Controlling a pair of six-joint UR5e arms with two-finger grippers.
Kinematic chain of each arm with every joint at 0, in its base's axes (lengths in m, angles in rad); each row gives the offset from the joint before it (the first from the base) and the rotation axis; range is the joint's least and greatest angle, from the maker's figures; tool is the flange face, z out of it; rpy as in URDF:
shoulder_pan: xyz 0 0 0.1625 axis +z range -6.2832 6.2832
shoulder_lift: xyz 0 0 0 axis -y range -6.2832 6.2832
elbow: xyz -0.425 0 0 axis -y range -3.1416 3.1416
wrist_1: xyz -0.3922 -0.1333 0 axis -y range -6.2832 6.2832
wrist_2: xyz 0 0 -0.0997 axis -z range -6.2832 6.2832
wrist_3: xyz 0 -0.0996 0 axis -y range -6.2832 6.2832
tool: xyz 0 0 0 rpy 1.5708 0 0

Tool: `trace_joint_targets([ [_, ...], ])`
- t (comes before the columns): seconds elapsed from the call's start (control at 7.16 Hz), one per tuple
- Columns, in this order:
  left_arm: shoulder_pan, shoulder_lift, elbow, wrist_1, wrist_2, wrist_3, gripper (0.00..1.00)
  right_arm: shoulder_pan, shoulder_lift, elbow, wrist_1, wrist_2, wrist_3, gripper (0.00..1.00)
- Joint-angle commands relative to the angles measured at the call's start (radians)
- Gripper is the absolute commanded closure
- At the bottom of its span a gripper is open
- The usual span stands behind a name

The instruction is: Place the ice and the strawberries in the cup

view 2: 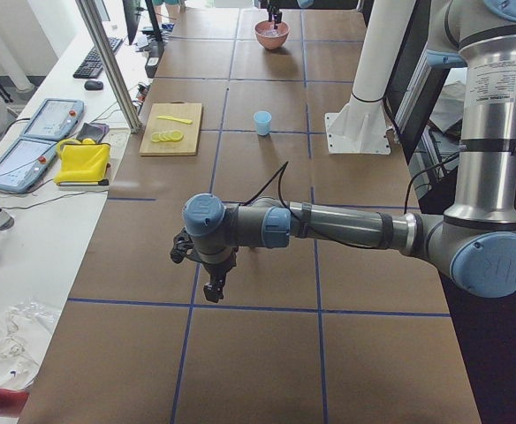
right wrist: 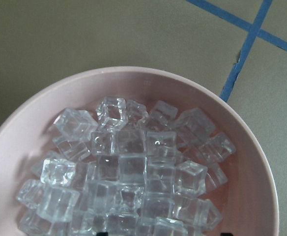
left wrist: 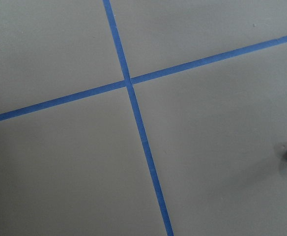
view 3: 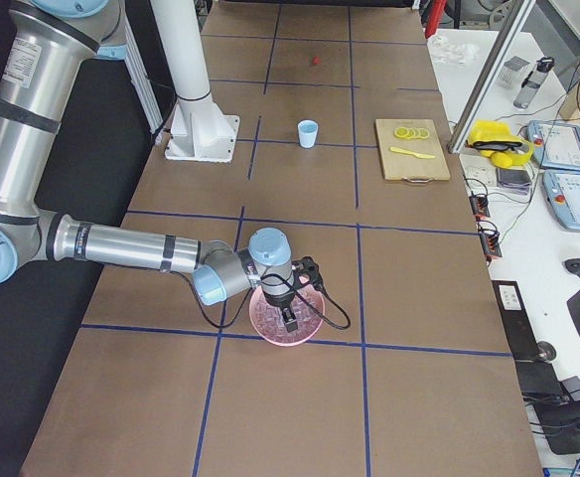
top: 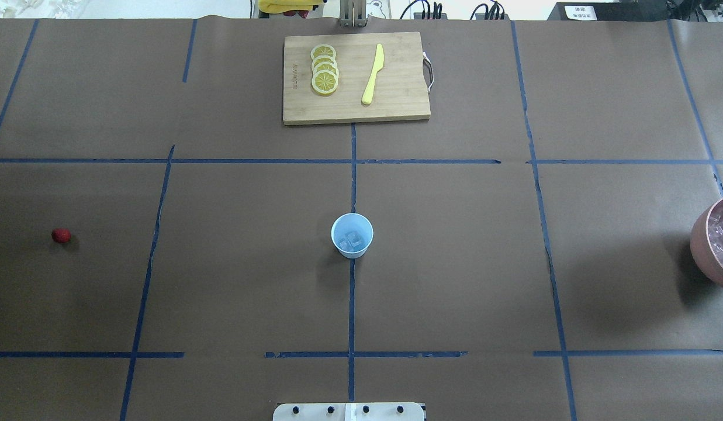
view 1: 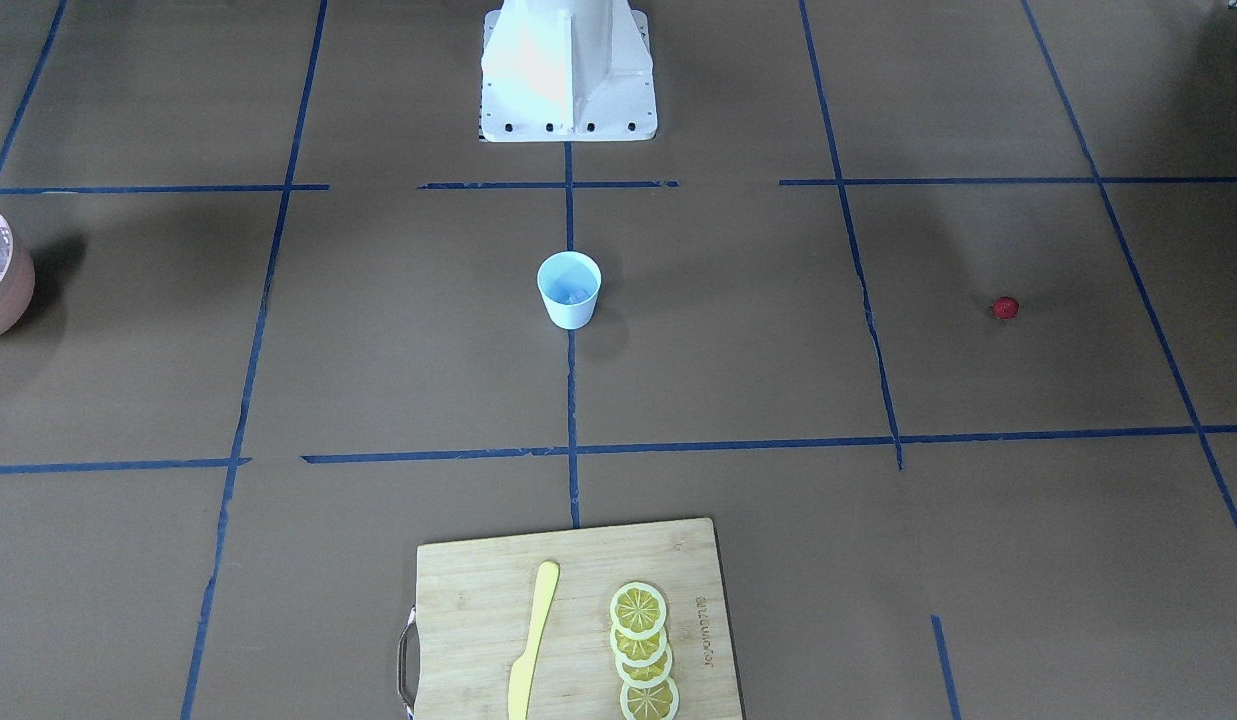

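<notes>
Right gripper (view 3: 290, 316) is pointed straight down over the pink bowl (view 3: 260, 328), which is piled with ice (right wrist: 133, 169). Its arm is stretched out low. Left gripper (view 2: 214, 287) is hung low over the table (top: 455, 263), with the strawberry (top: 61, 235) lying nearby, off to one side. How far either one is opened can't be told. The cup (top: 352, 235) is set mid-table, well apart from both, with some ice seen inside.

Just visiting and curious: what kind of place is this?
Probably a robotics lab, not a kitchen: robot arm, table gridded with blue tape, control tablets on the side desk.
</notes>
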Motion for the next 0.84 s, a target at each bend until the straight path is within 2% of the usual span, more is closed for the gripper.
trace_joint_targets([
  [0.0,0.0,0.0,0.0,0.0,0.0,0.0,0.0,0.0,0.004,-0.008,-0.006,-0.009,0.0,0.44],
  [0.56,0.0,0.0,0.0,0.0,0.0,0.0,0.0,-0.005,0.005,-0.023,-0.006,-0.021,-0.01,0.47],
  [0.7,0.0,0.001,0.0,0.0,0.0,0.0,0.0,-0.005,0.005,-0.023,-0.006,-0.019,-0.011,0.72],
])
